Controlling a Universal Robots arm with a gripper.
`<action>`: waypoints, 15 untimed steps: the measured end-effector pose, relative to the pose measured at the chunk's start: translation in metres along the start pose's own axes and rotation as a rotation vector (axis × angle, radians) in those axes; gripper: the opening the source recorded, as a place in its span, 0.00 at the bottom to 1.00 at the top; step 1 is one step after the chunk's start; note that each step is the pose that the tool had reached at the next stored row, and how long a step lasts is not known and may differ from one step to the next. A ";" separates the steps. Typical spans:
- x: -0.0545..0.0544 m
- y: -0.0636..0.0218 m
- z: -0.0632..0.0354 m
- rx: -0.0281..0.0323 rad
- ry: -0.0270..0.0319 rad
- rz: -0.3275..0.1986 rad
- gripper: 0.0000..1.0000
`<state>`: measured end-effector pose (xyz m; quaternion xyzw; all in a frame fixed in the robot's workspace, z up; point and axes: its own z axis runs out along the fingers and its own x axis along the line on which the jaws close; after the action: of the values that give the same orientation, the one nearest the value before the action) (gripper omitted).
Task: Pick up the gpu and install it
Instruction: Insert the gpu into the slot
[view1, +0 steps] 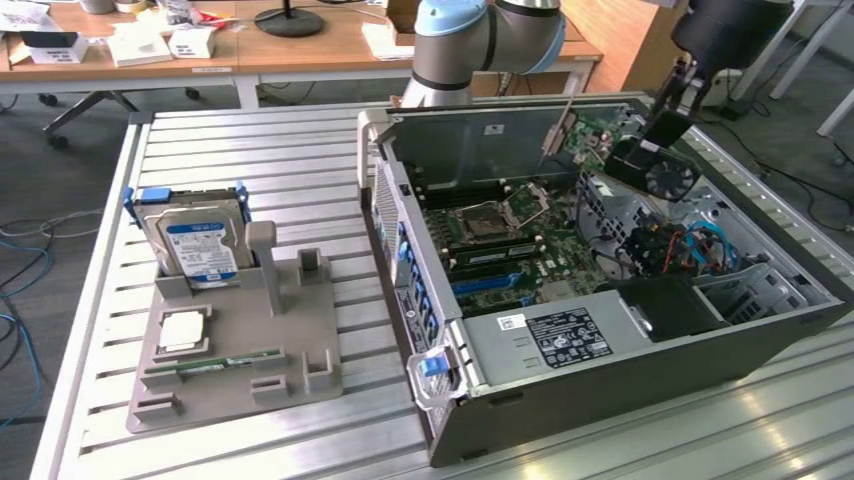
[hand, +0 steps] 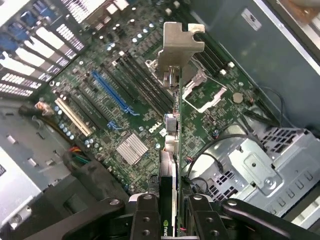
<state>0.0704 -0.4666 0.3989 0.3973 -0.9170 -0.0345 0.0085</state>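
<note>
The gpu (view1: 663, 175) hangs in the air over the open computer case (view1: 747, 335), near the case's far end on the exterior view's right. Its black fan side faces outward and its green board edge and bracket tilt toward the case's raised side wall. In the wrist view the gpu (hand: 172, 125) is seen edge-on, with its silver bracket (hand: 181, 42) at the end farthest from the hand. It is above the motherboard (hand: 150, 110) and not seated in any slot. The hand (view1: 650, 145) is closed on the card: in the wrist view the hand (hand: 171, 212) has one black finger on each side of the card, pressing against its faces. Below the card lie a long blue slot (hand: 112, 92), a white slot (hand: 72, 117), a small silver heatsink (hand: 132, 148), the processor socket (hand: 207, 92) and a coin cell (hand: 239, 97). In the exterior view a grey power supply (view1: 561, 335) with a dark label fills the case's near end. The case stands on a slatted metal bench (view1: 267, 160). Well apart from it, toward the exterior view's left, is a grey parts holder (view1: 287, 385). The holder carries an upright hard drive (view1: 200, 245) with a blue label, a square chip (view1: 180, 330) and a slim green memory stick (view1: 214, 365) lying flat.
</note>
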 end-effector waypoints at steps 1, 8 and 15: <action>0.000 0.0000 0.0001 -0.0002 0.0013 -0.018 0.27; 0.000 0.0000 0.0006 -0.0017 0.0102 -0.145 0.27; 0.000 -0.0001 0.0012 -0.0032 0.0191 -0.272 0.27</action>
<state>0.0704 -0.4666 0.3978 0.5184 -0.8544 -0.0330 0.0131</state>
